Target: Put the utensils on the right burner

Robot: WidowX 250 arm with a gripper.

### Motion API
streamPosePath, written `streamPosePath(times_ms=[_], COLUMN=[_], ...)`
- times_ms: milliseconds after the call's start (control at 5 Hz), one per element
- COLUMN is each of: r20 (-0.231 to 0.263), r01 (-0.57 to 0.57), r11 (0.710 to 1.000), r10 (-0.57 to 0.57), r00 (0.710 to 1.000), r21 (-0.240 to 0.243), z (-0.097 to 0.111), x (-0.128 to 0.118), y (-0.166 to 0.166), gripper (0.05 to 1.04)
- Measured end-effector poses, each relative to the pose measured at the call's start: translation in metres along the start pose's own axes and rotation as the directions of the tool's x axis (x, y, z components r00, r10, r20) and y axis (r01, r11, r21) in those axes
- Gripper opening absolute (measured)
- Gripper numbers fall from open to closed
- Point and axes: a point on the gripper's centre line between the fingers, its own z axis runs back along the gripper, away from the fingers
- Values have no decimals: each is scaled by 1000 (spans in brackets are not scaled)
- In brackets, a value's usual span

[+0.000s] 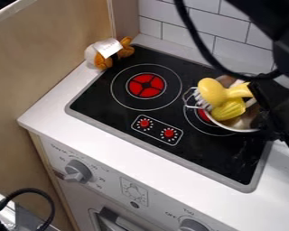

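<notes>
At the right of the frame, a silvery metal pot (246, 121) with a wire handle overlaps the right burner (203, 116). In it are a glossy, rounded yellow brush (213, 91) with pale bristles and a ridged yellow piece (230, 109). The black hand (264, 108) is beside them; I cannot tell whether it is spread or pinching.

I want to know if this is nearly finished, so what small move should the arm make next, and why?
I'd probably nudge the metal pot slightly left, toward the right burner's centre. The pot holds the yellow utensils, but red from that burner shows past its left side, and the gripper is at its right side.
</notes>
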Motion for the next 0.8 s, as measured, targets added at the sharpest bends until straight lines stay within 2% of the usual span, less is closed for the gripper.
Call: streamPosePath(times_ms=[400, 800], r20=[6, -34], r01=[26, 35], r11=[1000, 999], r10=[-26, -35], r00=[1000, 999], r21=[13, 20], z=[-15, -15], x=[-6, -18], y=[8, 12], gripper=[59, 76])
